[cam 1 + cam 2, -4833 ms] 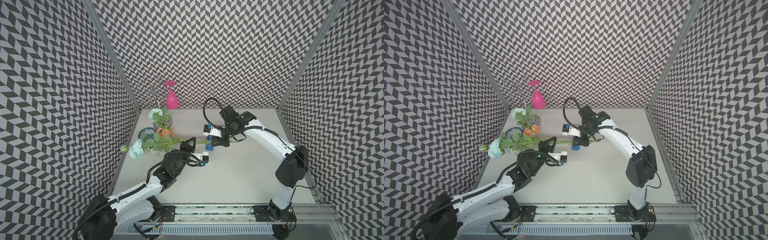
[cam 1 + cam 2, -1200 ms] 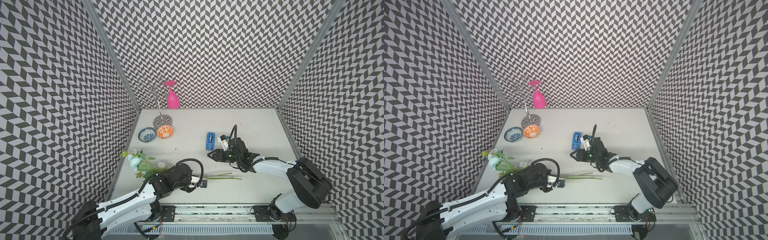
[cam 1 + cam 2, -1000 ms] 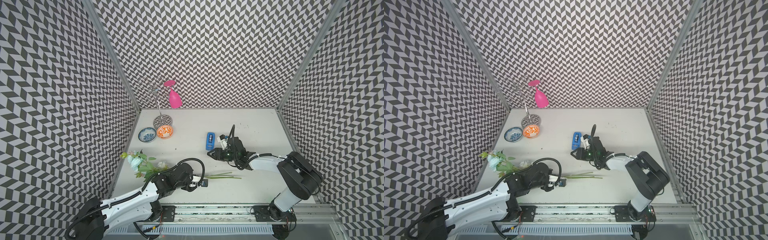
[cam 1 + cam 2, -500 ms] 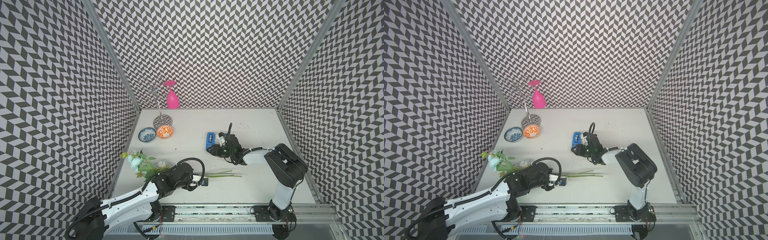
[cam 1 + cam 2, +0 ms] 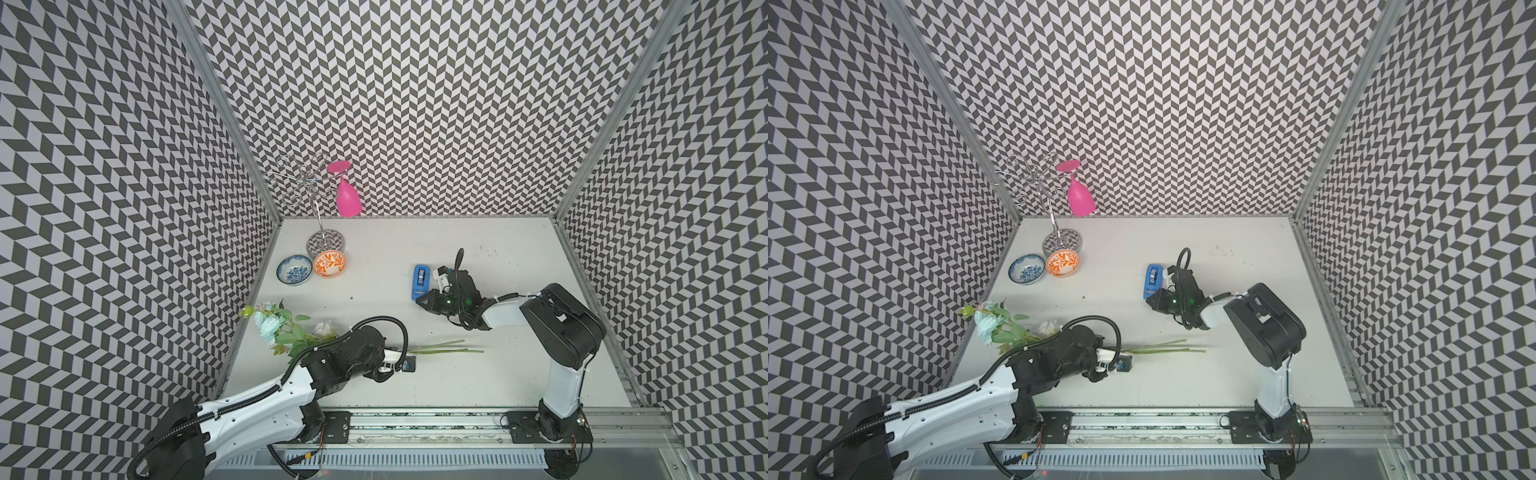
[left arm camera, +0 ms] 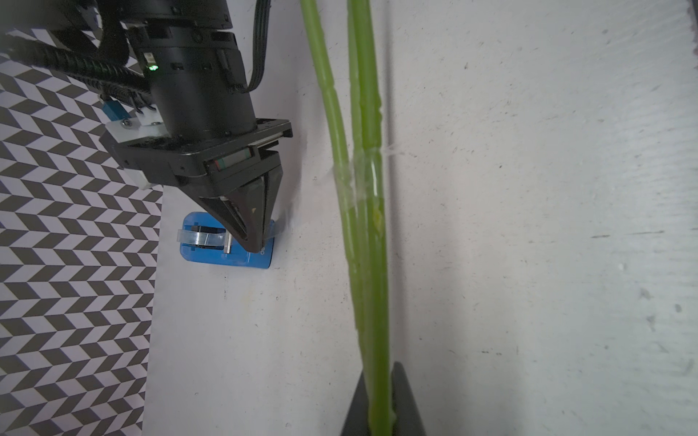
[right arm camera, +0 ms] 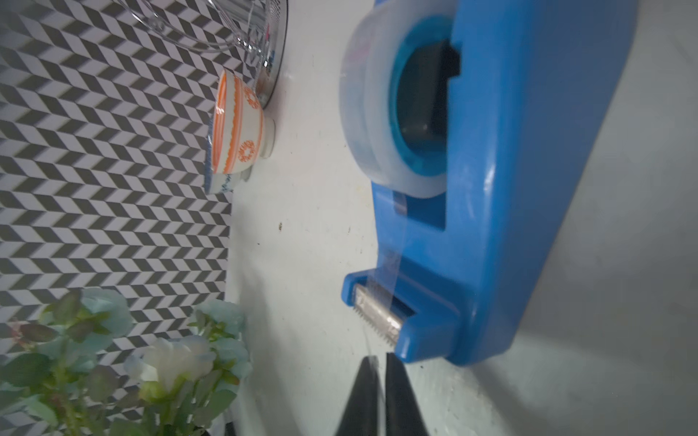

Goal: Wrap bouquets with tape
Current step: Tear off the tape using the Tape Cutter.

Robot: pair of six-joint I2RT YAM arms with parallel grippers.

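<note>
Since a second ago the right tool (image 7: 379,377) has pinched shut at the tape (image 5: 420,281) dispenser's cutter, mid-frame; left tool (image 6: 380,400) stays clamped on the bouquets (image 5: 440,351) stems.

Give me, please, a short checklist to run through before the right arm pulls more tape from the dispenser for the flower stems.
1. Left gripper shut on the bouquet stems: ok.
2. Right gripper shut at the tape dispenser's cutter end: ok; the jaws are together.
3. Free tape end actually pinched between the right gripper's jaws: cannot tell; a clear strip runs over the cutter blade towards the tips, but the contact is too faint to see.
4. Earlier wrap of clear tape around the stems: ok, though it looks loose and crumpled.
5. Table between dispenser and stem ends free of obstacles: ok.
6. Orange bowl clear of the pull path: ok.
</note>
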